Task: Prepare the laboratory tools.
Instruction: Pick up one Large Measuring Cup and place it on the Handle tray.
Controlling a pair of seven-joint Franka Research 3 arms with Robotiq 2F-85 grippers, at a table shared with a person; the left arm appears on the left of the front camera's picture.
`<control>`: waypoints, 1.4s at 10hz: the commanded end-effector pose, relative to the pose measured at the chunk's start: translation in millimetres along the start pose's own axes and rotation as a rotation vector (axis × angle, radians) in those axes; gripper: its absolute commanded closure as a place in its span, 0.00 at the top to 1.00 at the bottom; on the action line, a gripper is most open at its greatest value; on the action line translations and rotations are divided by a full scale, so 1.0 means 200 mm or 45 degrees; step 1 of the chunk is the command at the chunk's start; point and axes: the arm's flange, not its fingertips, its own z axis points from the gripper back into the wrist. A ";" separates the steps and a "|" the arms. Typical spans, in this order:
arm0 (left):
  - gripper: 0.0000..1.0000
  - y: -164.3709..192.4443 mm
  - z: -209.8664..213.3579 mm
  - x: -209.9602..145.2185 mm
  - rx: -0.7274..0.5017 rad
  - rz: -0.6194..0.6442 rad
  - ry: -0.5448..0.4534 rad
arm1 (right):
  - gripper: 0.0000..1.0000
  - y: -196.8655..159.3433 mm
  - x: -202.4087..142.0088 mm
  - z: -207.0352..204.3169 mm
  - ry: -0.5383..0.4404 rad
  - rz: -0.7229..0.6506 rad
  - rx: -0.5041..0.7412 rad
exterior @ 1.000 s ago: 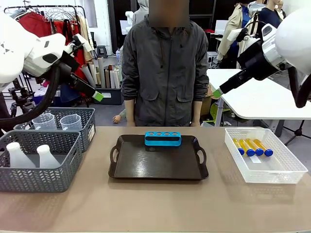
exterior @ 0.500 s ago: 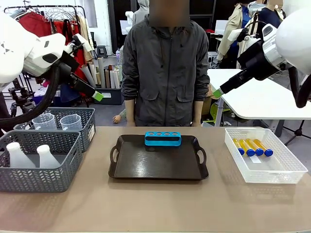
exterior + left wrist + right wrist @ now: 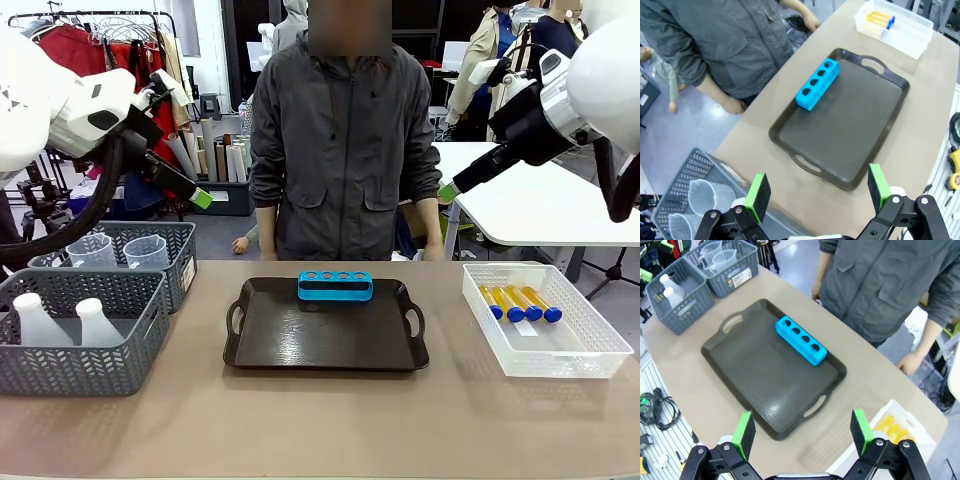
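Nearest on the table (image 3: 320, 430), at the left, a grey mesh basket (image 3: 85, 372) is seen with two translucent white conical flasks (image 3: 38, 322) in it. A dark brown tray (image 3: 330, 340) lies in the middle. At the right, four yellow tubes (image 3: 520, 302) with blue caps lie side by side in a white mesh basket (image 3: 555, 366). Farther back, two clear measuring beakers (image 3: 145, 250) are kept in a second grey basket (image 3: 186, 268). The blue four-hole rack (image 3: 335, 285) is set at the tray's far edge, its holes empty.

The left end effector (image 3: 817, 189) and the right end effector (image 3: 802, 426) are held high above the table, fingers wide apart and nothing gripped. A person (image 3: 340, 140) stands at the far side.

The task is judged barely begun: only the rack is placed, while tubes, flasks and beakers remain to be moved.
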 end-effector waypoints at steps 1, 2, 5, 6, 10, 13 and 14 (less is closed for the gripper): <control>1.00 0.11 0.06 0.08 0.027 0.197 0.259 | 1.00 0.00 0.01 0.00 -0.003 -0.012 0.009; 1.00 0.20 0.07 0.10 0.051 0.279 0.353 | 1.00 0.00 0.01 0.00 -0.003 -0.012 0.009; 1.00 0.44 0.03 0.08 0.096 0.383 0.505 | 1.00 0.00 0.01 0.00 -0.003 -0.012 0.009; 1.00 0.56 -0.04 0.02 0.177 0.517 0.648 | 1.00 0.00 0.01 0.00 -0.003 -0.012 0.009; 1.00 0.80 -0.24 -0.16 0.201 0.672 0.707 | 1.00 0.00 0.01 0.00 -0.003 -0.012 0.009; 1.00 0.80 -0.26 -0.23 0.217 0.670 0.747 | 1.00 0.00 0.01 0.00 -0.003 -0.012 0.009; 1.00 0.78 -0.28 -0.18 0.196 0.637 0.694 | 1.00 0.00 0.01 0.00 -0.003 -0.012 0.009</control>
